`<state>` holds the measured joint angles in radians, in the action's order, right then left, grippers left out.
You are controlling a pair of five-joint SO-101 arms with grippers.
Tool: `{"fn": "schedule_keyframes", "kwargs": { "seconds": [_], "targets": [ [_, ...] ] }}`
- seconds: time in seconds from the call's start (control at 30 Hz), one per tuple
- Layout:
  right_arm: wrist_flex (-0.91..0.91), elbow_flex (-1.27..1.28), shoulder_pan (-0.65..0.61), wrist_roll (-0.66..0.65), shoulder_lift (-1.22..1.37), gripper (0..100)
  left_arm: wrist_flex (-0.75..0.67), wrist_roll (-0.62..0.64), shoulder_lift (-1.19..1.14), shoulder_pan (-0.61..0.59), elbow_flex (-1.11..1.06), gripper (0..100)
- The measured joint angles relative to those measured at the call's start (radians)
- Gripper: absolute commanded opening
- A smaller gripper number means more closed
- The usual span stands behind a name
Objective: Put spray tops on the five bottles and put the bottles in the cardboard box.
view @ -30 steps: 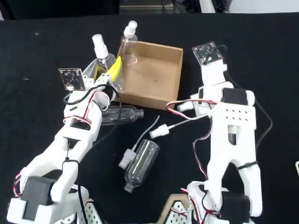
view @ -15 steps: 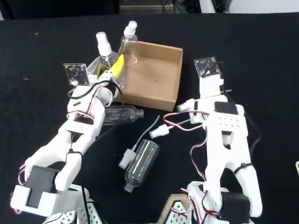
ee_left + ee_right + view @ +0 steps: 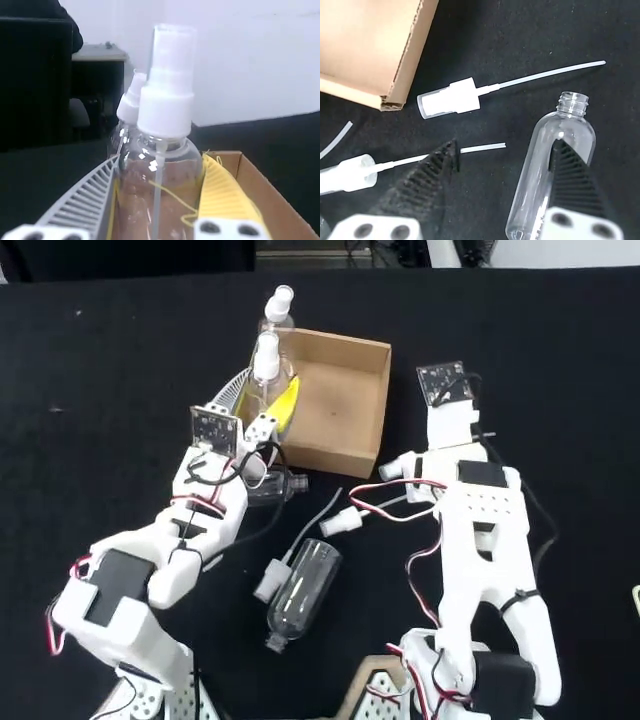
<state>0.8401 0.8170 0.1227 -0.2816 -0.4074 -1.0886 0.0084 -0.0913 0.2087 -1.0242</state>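
Cardboard box is sitting at the upper centre of the high view. At its left edge my left gripper is clamping an upright bottle already wearing its spray top. Another capped bottle is standing just behind. My right gripper is hanging spread wide, gripping nothing, over an uncapped bottle lying beside a loose spray top.

The picture edge cuts off the base of your clear plastic bottle with white spray top. A second capped bottle is mostly hidden behind it. Your left arm covers much of the clear lying bottle at 7 o'clock from the brown cardboard box.
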Motion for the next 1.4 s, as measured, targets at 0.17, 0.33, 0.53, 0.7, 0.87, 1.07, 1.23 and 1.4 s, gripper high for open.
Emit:
{"fn": "schedule_keyframes", "kwargs": {
  "seconds": [0.17, 0.33, 0.53, 0.7, 0.87, 1.07, 1.23, 1.4],
  "targets": [
    [0.000, 0.000, 0.000, 0.000, 0.000, 27.9, -0.029, 0.000, -0.005, 0.000, -0.026, 3],
    [0.000, 0.000, 0.000, 0.000, 0.000, 27.9, -0.032, -0.002, -0.005, 0.000, -0.069, 3],
    [0.000, 0.000, 0.000, 0.000, 0.000, 27.9, -0.032, -0.002, -0.005, -0.021, -0.078, 3],
    [0.000, 0.000, 0.000, 0.000, 0.000, 27.9, -0.032, 0.002, -0.005, -0.038, -0.095, 3],
    [0.000, 0.000, 0.000, 0.002, 0.000, 27.9, -0.048, 0.003, -0.005, -0.041, -0.130, 3],
    [0.000, 0.000, 0.000, 0.002, 0.000, 27.9, -0.167, -0.006, -0.005, -0.041, -0.196, 3],
    [0.000, 0.000, 0.000, 0.002, 0.000, 27.9, -0.180, -0.006, -0.005, -0.051, -0.206, 3],
    [0.000, 0.000, 0.000, 0.002, 0.000, 27.9, -0.180, -0.006, -0.005, -0.089, -0.210, 3]
  ]
}}
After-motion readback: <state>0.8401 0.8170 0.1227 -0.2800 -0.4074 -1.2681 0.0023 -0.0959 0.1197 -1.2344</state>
